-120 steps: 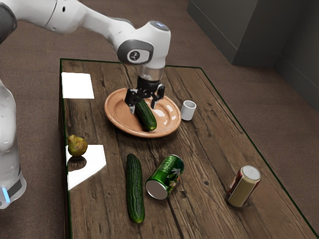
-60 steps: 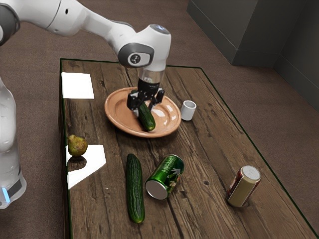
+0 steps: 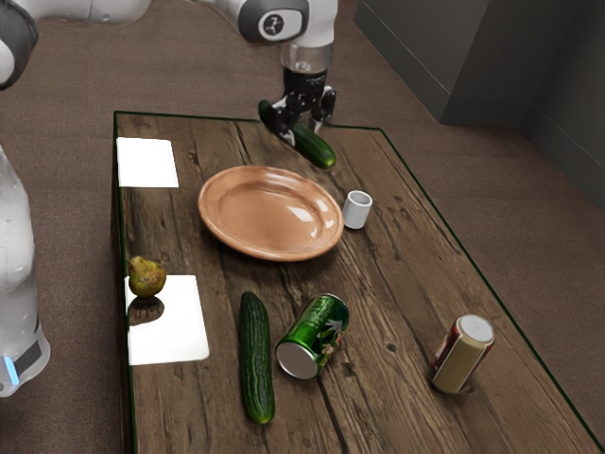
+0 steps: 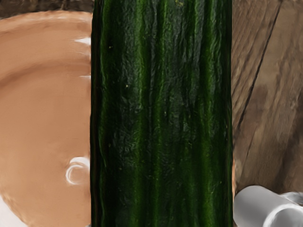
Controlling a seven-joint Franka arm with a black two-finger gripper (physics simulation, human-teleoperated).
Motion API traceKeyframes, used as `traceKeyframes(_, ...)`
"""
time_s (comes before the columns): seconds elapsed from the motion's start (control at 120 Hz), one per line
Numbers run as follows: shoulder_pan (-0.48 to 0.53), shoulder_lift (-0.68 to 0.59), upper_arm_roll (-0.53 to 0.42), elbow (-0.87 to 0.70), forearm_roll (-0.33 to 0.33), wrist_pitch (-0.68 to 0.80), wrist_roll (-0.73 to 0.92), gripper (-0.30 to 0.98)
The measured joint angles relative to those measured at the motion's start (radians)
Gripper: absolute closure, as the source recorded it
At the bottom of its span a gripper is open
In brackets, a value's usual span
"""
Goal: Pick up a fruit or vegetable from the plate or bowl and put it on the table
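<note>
Across the near part of the brown wooden table lies a long green cucumber, with a shiny green cylindrical can tipped on its side just beside it. Toward the exterior view's right, a tan and dark red metal can stands upright. Toward the left, a small brownish-yellow pear sits by the upper edge of a bright white patch. Farther back is a round, glossy terracotta-coloured plate, a small white cylindrical cup near its rim. Farther still, another white patch lies by the table's left edge. Beyond the plate, the black fingers pinch a ridged dark green cucumber from two sides, holding it aloft and slanted; the wrist view has it crossing in front of part of the plate. Behind everything, a dark grey block stands on the brown floor.
</note>
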Motion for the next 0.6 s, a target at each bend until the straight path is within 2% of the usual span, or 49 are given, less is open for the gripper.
traceKeyframes(0.125,0.093,0.191,0.0,0.263,-0.002,-0.089,0.013,0.46)
traceKeyframes(0.275,0.191,0.342,0.0,0.434,-0.007,-0.157,0.033,0.46)
traceKeyframes(0.408,0.271,0.422,0.0,0.503,-0.011,-0.205,0.052,0.46)
traceKeyframes(0.6,0.298,0.464,0.0,0.521,-0.011,-0.234,0.075,0.47)
